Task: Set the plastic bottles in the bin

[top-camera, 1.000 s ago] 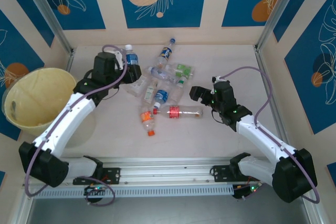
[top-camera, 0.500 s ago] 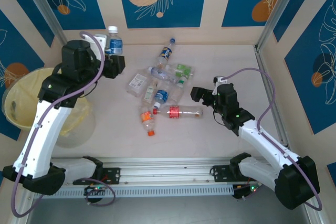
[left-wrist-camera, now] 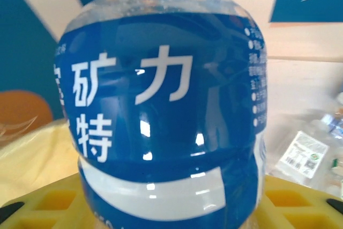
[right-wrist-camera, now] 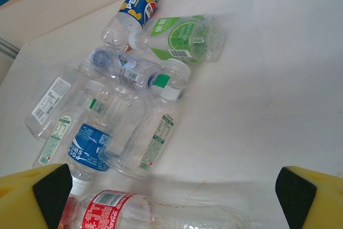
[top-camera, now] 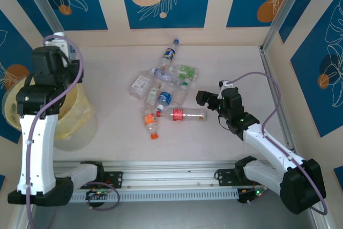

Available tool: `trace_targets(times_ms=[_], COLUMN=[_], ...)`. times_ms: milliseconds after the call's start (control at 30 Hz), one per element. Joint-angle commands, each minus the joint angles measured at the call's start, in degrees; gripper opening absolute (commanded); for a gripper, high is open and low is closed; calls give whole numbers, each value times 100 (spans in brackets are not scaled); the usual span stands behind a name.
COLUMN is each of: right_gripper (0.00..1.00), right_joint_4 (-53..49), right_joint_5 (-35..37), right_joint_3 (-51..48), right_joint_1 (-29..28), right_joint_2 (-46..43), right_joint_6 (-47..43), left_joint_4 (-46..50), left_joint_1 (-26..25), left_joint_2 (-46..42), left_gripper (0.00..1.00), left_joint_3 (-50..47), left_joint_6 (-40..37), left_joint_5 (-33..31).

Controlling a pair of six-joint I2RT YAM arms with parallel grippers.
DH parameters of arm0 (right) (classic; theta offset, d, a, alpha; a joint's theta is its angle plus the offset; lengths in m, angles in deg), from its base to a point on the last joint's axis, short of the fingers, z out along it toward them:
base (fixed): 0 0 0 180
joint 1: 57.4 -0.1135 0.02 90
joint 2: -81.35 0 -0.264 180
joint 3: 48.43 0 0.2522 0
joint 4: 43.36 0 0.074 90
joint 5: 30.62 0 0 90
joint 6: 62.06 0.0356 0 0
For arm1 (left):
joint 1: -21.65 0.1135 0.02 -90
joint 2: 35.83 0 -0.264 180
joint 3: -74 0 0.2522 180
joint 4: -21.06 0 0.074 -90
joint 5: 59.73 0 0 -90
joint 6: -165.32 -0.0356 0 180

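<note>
Looking through the left wrist camera, you are seeing your left hand (left-wrist-camera: 166,210) gripping a blue-labelled bottle (left-wrist-camera: 161,111) between its yellow fingers (left-wrist-camera: 37,202). The bottle is standing upright and is taking up nearly the whole frame. The pale-yellow bin (left-wrist-camera: 32,154) is showing behind it at the lower left of that frame. In the top view the left arm is reaching high at the left edge, and its wrist is hanging over the bin at the middle left. You cannot tell from there whether the bottle is exactly above the opening.

Your right hand (top-camera: 206,100) is standing wide open and is holding nothing. It is hovering right of centre in the top view, near a red-labelled bottle (top-camera: 182,114) that is lying on its side on the tabletop (top-camera: 241,63). In the right wrist view this bottle is lying along the bottom edge, between the two yellow fingers.

The other plastic bottles (top-camera: 163,87) are lying in a loose heap at the centre of the tabletop, well apart from the bin. Among them, a Pepsi bottle (right-wrist-camera: 136,4) is lying at the top of the right wrist frame, and a green-labelled bottle (right-wrist-camera: 182,36) is lying just below it. An orange-capped bottle (top-camera: 151,124) is lying a little below the heap in the top view.
</note>
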Motion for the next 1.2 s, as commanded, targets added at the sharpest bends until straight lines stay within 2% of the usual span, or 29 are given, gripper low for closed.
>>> trace_targets(times_ms=[0,167,300,467,600,733,967,1167], right_gripper=[100,100,100,100,100,100,100,100], right_joint_4=[249,374,441,469,462,458,441,418], right_joint_5=[144,72,-30,-129,-94,-75,-67,-46], right_joint_3=[-62,-24,39,94,54,24,37,44], right_joint_1=[52,69,83,87,86,89,93,104], right_joint_2=[78,292,483,594,563,543,553,574], right_joint_6=[82,153,153,127,109,117,142,180], left_joint_4=[318,398,449,324,365,384,286,-28], left_joint_1=[460,1041,1253,1298,1302,1304,1307,1302], left_joint_2=[-285,-793,-954,-984,-944,-949,-955,-1029], left_gripper=[32,35,41,53,69,78,85,93], left_joint_3=[-433,-927,-1224,-1478,-1503,-1500,-1471,-1428], left_joint_6=[46,135,157,126,213,320,502,790], left_joint_5=[427,334,216,226,283,532,976,2051])
